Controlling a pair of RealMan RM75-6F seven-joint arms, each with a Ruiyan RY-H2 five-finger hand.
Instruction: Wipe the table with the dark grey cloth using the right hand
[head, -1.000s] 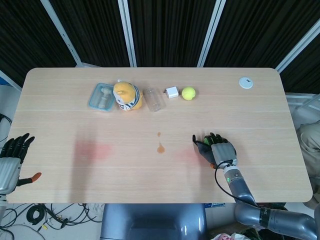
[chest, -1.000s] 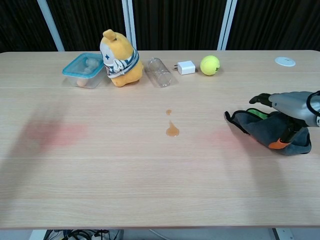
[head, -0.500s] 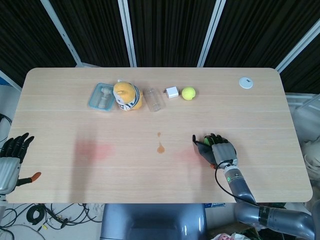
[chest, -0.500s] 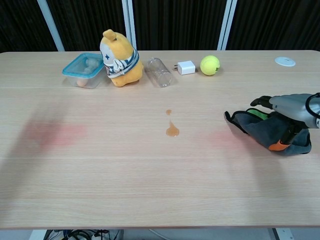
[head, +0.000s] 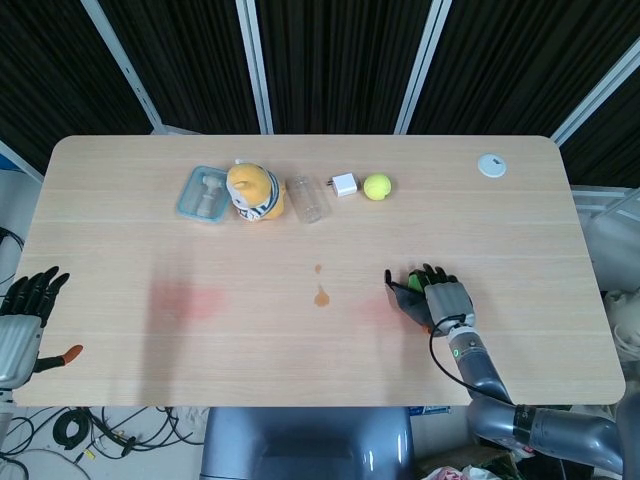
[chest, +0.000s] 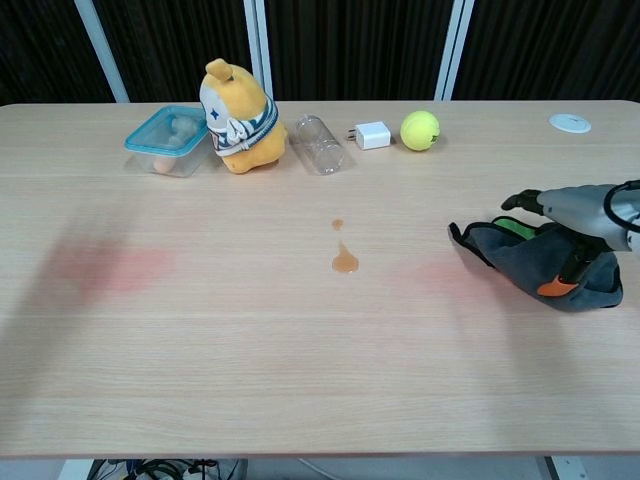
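The dark grey cloth (head: 404, 297) (chest: 520, 262) lies bunched on the right part of the table, near the front. My right hand (head: 447, 303) (chest: 580, 212) lies over its right side, fingers spread across the top and the orange-tipped thumb tucked into the fold, gripping it. An orange-brown spill (head: 321, 296) (chest: 345, 262) with a smaller drop (chest: 338, 224) above it sits left of the cloth, mid-table. My left hand (head: 22, 315) hangs off the table's left front corner, fingers apart, holding nothing.
Along the back stand a blue-lidded container (head: 203, 194), a yellow plush toy (head: 253, 190), a clear bottle on its side (head: 308, 198), a white charger (head: 343, 185) and a tennis ball (head: 377, 186). A white disc (head: 491, 165) lies back right. A pink patch (head: 185, 300) tints the left.
My right hand has shifted only slightly on the cloth; the cloth, the spill and the left hand stay where they were.
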